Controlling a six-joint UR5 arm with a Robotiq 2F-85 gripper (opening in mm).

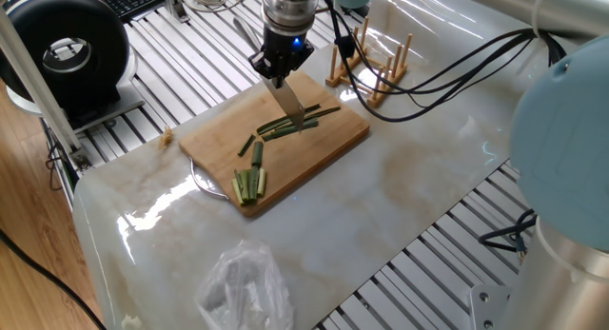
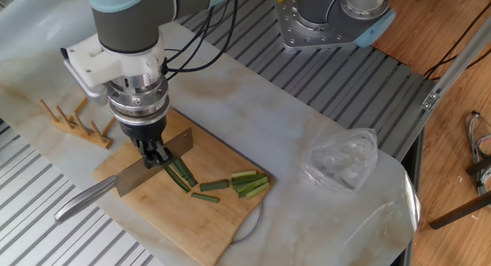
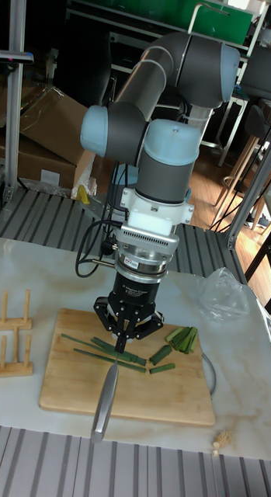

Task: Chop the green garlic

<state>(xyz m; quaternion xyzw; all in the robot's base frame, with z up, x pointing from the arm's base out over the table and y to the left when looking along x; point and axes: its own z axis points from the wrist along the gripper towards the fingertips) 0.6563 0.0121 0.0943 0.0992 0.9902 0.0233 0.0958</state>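
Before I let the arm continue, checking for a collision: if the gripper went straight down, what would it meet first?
Probably the green garlic lying on the cutting board, met first by the held knife; depth is uncertain.

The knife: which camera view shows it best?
The other fixed view: the knife shows whole, blade side-on, handle reaching off the cutting board, held by the gripper. One fixed view shows a foreshortened blade and part of the handle; the tall view shows mostly its handle.

Grey arm (image 3: 182, 70), pale-blue caps, apparently black gripper (image 3: 126, 330)
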